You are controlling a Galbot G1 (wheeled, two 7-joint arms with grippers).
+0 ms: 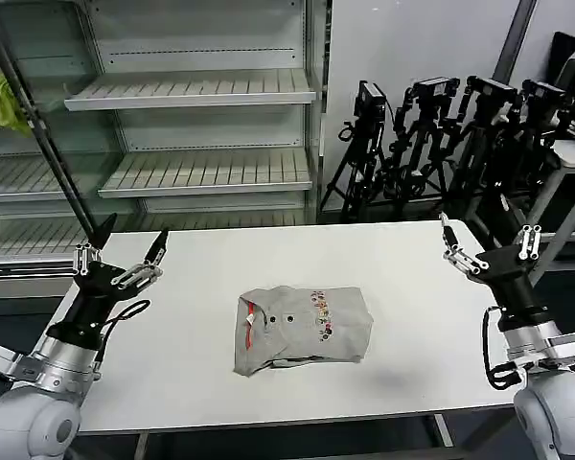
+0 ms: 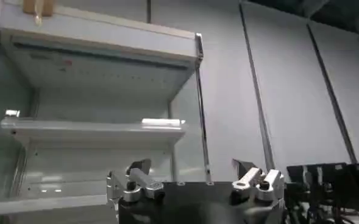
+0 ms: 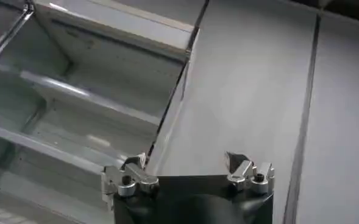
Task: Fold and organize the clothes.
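My left hand (image 1: 129,251) is up over the left end of the table (image 1: 172,355), with its fingers spread wide and nothing in them. My right hand (image 1: 489,241) is up over the right end, spread wide too and holding nothing. Between them, well apart from both, the grey T-shirt (image 1: 302,326) lies folded in the middle of the white table. Shelves (image 1: 201,91) stand behind.

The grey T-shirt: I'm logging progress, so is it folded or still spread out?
Folded. The T-shirt lies as a compact bundle mid-table, sleeves tucked in, print facing up. Both open grippers, left and right, are raised clear.
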